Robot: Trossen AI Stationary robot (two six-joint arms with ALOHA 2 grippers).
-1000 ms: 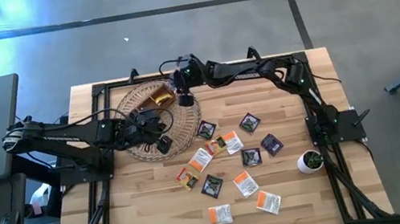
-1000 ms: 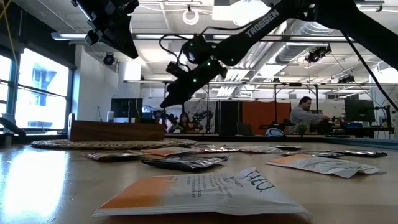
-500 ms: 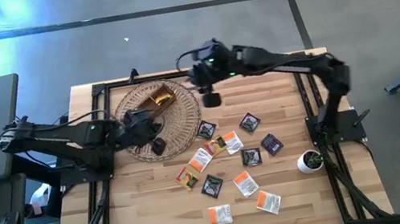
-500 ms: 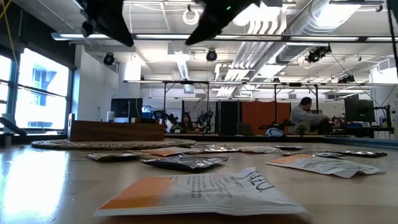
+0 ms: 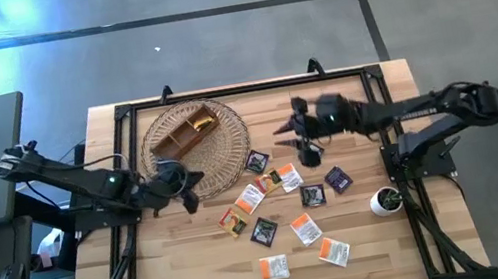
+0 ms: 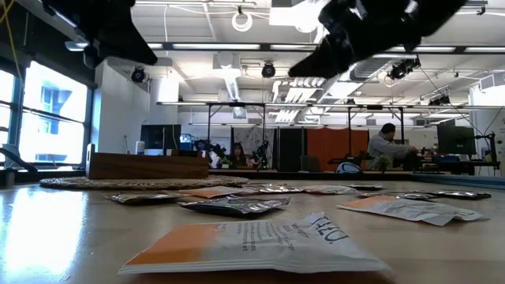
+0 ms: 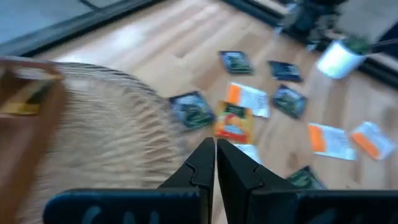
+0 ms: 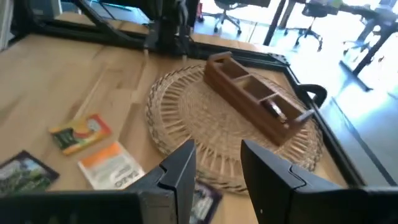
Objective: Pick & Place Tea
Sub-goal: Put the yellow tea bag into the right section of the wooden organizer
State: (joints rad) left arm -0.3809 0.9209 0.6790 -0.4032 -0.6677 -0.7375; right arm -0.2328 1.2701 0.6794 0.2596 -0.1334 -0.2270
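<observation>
We see left gripper (image 5: pixel 187 192) hanging beside woven mat (image 5: pixel 230 148), fingers pressed together, nothing in them. Tea sachets (image 5: pixel 285 204) scattered on table (image 5: pixel 188 261) off to its right. Right gripper (image 5: pixel 302 141) above sachets' far edge, fingers spread, nothing held.

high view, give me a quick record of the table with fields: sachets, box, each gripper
tea sachets: loose on the wooden table, white-orange and dark ones mixed, beside the mat
wooden divided box: on the round woven mat, with something yellow in one end compartment
left gripper: shut, empty, by the mat's near edge
right gripper: open, empty, above the sachets
potted plant: by the right arm's base
</observation>
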